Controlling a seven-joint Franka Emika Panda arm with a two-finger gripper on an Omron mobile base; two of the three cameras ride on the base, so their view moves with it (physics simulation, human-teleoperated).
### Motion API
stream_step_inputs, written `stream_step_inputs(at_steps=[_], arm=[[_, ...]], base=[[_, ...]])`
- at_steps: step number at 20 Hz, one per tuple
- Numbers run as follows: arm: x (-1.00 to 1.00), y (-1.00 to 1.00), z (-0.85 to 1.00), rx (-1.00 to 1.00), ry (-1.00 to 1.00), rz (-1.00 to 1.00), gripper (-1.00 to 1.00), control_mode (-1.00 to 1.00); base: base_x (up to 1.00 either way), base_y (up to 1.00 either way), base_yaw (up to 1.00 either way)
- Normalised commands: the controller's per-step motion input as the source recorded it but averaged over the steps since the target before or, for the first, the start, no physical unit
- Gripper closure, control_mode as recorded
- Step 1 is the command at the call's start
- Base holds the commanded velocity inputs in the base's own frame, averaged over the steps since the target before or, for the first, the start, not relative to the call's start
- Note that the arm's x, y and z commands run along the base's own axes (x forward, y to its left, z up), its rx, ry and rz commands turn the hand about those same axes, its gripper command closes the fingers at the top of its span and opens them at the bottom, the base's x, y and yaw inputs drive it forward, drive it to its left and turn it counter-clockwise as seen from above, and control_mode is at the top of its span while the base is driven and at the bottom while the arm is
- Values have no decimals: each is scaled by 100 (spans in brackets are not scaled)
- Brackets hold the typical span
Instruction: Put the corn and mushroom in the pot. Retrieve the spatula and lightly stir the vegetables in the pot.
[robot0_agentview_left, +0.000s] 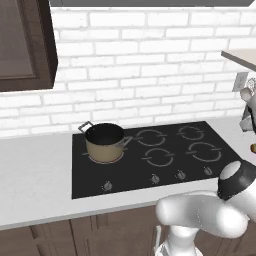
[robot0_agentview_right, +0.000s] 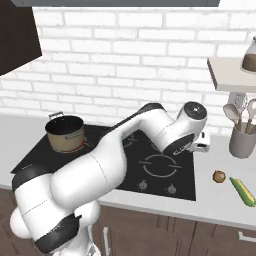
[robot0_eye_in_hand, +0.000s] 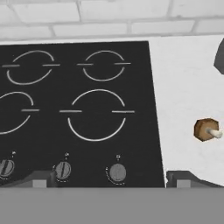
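White brick wall rose behind pale bench (robot0_agentview_right: 210, 205); black glass hob (robot0_agentview_left: 150, 155) held round tan pot (robot0_agentview_left: 105, 142). Corn (robot0_agentview_right: 243, 192) lay beside brown mushroom (robot0_agentview_right: 219, 176). Hand (robot0_eye_in_hand: 109, 180) hovered, fingers apart.

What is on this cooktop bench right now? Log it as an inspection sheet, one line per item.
Surface: white counter with a black five-burner cooktop set in it.
Job's things: pot on the cooktop's rear left burner, nothing seen inside; mushroom and corn on the counter right of the cooktop, apart; spatula not singled out among the utensils.
Clutter: grey utensil cup holding utensils, by the wall.
Gripper: gripper above the cooktop's front right edge, fingers spread, holding nothing.
Cables: nothing seen.
Surroundings: white brick wall, dark cabinet upper left, shelf upper right.
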Motion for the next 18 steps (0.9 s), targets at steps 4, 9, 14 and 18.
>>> stream_step_inputs(at_steps=[4,9,14,18], arm=[[-18,-92,-38,0,-31,26,-100,-100],[-5,-72,-18,0,-22,22,-100,-100],[31,-54,0,-1,6,-4,-100,-100],[62,-41,0,-1,33,-19,-100,-100]], base=[[0,0,0],[0,0,0],[0,0,0],[0,0,0]])
